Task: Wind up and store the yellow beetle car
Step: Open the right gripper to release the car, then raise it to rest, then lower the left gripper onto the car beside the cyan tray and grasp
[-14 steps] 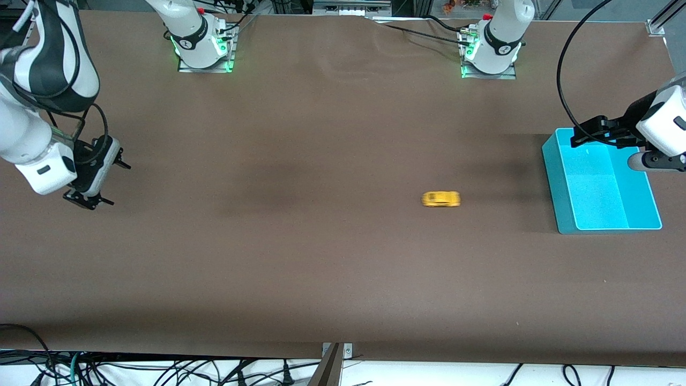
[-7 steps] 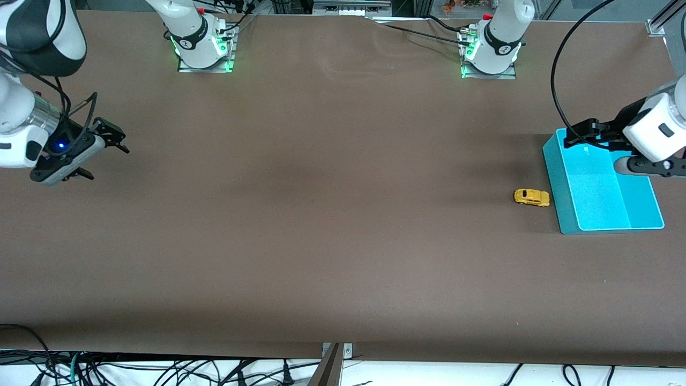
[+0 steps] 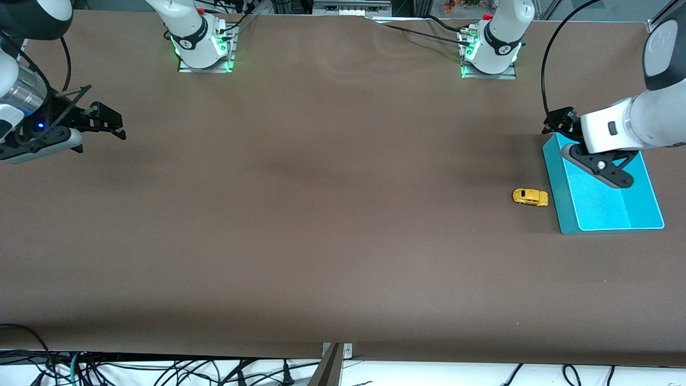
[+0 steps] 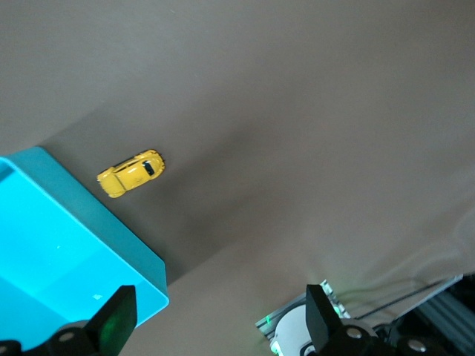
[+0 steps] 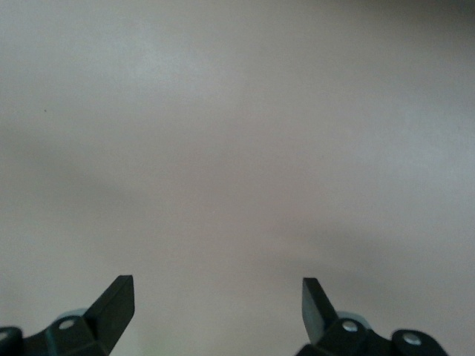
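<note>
One tiny, light, hard yellow beetle car (image 3: pixel 530 197) sits below the left tool (image 3: pixel 557 122), whose fingers are spread like the waiting right tool's (image 3: pixel 110 122); pinch its slick flanks.

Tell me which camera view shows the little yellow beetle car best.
The left wrist view: the small rounded yellow toy beetle car appears largest there, dark windows visible, beside the turquoise plastic bin. The front view shows it whole but tiny, on the table by the bin. The right wrist view shows only bare table.
</note>
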Controlling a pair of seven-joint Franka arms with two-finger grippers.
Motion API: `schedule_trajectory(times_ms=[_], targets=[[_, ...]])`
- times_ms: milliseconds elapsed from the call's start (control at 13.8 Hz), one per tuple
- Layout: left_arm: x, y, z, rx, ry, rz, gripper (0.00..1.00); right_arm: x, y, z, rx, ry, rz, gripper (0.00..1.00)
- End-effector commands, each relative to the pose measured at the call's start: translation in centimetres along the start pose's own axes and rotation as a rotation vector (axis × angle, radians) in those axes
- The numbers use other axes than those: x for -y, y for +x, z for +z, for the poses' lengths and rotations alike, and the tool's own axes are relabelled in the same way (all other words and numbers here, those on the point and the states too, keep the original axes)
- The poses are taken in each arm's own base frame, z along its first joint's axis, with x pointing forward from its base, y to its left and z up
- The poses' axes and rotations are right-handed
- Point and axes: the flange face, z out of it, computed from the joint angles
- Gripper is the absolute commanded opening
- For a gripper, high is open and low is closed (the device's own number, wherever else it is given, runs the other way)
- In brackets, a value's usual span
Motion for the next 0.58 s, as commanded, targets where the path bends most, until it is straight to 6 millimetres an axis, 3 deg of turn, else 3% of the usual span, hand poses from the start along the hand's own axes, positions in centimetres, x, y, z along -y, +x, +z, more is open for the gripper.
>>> schedule_trajectory(times_ms=[0,289,507], targets=[[1.6,-0.4,3.1,0.02,0.002,0.197,1.0,0.2,-0.2,-2.0,0.008,-0.006,0.067,1.0],[5.9,-1.2,9.2,-0.019,0.014,0.495,1.0,0.1,0.0,-1.8,0.01,-0.003,0.066,1.0],[7.4,-1.2,12.9,0.017,0.119,0.627,1.0,0.5,0.3,-2.1,0.002,0.001,0.065,1.0]])
